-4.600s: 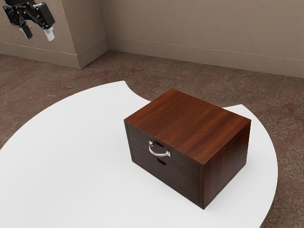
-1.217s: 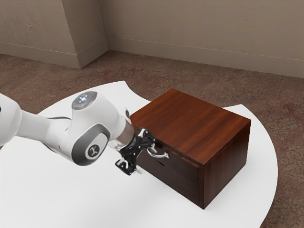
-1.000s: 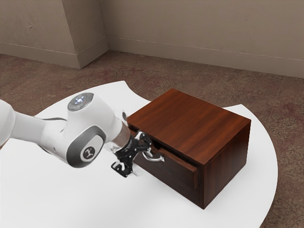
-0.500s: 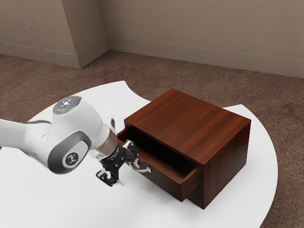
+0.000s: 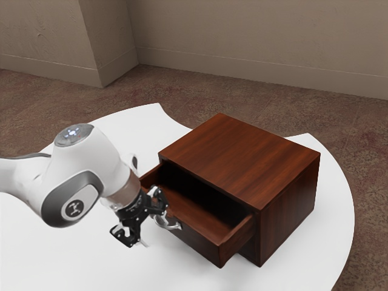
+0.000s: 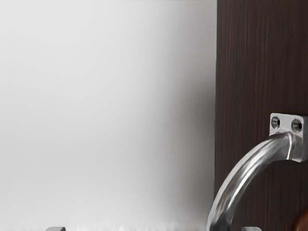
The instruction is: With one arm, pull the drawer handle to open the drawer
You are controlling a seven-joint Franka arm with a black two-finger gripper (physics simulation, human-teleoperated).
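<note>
Drawer [image 5: 197, 239] stands well out of the cabinet [image 5: 242, 154], so opening looks nearly done; the tool [image 5: 154, 217] straddles the handle [image 5: 171, 224], spread wide rather than clamped.

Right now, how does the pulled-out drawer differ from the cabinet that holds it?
The drawer stands pulled out and open-topped; the cabinet has a closed, flat top. The drawer carries a silver handle; the cabinet's visible faces are bare. Both are dark reddish wood.
</note>
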